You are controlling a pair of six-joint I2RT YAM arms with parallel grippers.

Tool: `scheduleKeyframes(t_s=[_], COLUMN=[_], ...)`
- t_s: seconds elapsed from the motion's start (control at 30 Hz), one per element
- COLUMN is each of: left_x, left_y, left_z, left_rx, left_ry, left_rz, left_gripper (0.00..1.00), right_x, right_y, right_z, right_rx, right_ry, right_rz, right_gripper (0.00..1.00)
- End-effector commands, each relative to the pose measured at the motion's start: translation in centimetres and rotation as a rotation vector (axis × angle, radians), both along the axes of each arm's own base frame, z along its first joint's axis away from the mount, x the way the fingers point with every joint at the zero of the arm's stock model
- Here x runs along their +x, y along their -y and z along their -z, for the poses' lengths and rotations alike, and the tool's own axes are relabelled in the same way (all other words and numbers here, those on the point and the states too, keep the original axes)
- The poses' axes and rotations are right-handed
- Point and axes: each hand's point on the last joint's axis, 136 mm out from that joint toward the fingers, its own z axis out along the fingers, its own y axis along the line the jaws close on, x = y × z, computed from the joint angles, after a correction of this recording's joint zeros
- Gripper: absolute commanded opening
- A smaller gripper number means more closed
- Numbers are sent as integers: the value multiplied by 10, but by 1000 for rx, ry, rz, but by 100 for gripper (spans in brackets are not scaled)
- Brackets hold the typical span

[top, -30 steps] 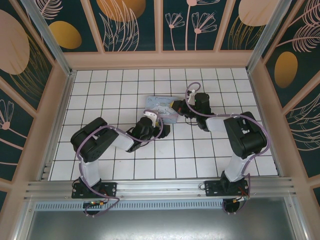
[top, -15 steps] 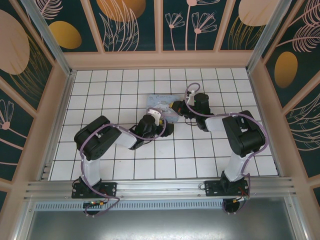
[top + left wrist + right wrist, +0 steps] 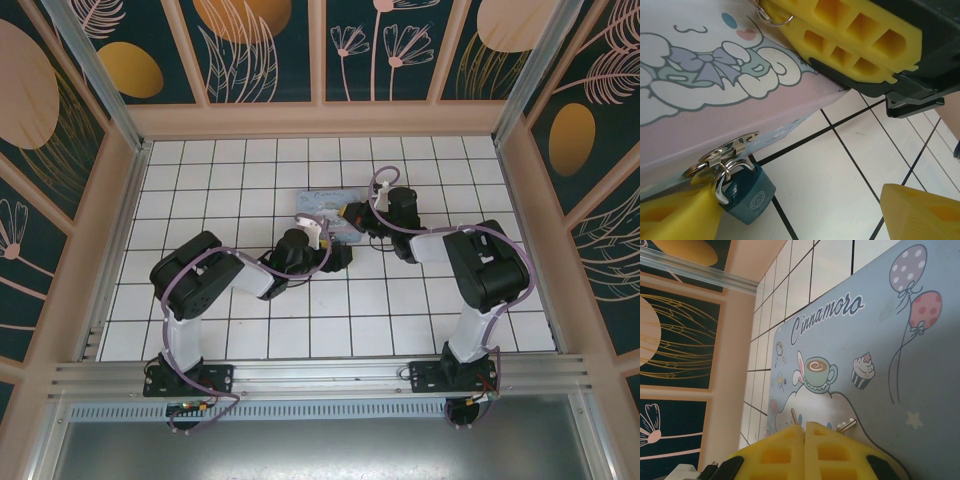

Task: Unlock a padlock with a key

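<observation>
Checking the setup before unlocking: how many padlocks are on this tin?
1. A teal padlock hangs from the metal hasp on the cartoon tin's side wall. Other sides are hidden.

One word can be read: "Cinnamoro" (image 3: pixel 827 315), in dark slanted script on the pale blue lid of the tin (image 3: pixel 920 390). In the right wrist view it runs beyond the tips of the right gripper (image 3: pixel 805 432), whose yellow jaws are pressed together, past the drawn cup (image 3: pixel 817 371) and cupcake (image 3: pixel 863 370). The padlock (image 3: pixel 747 197) hangs beside one of the spread jaws of the left gripper (image 3: pixel 797 200). Its teal body bears a round stamped mark (image 3: pixel 758 198), and the lettering there is too small to read.
</observation>
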Motion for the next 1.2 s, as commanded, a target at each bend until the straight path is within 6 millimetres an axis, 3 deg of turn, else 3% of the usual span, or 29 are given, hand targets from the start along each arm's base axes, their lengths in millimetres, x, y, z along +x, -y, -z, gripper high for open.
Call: scheduleKeyframes(t_s=[0.0,0.3,0.53,0.97,1.17], left_x=[-1,4,10,20,23], left_y=[5,2,2,2,2], left_z=[-2,16,13,21,20], left_rx=[-55,-57,-126,-90,-80], left_ry=[-3,-54,-74,-94,-97], left_rz=[1,-50,-103,-153,-160], left_gripper=[82,82,77,45,36], right_x=[-2,-4,-4,-5,-6], right_y=[-5,-6,-6,-8,-9], right_z=[3,7,11,8,9], right_rx=[17,28,31,37,36], right_ry=[-5,-20,-32,-29,-31], right_rz=[-18,-21,-19,-24,-27], right_gripper=[0,0,0,0,0])
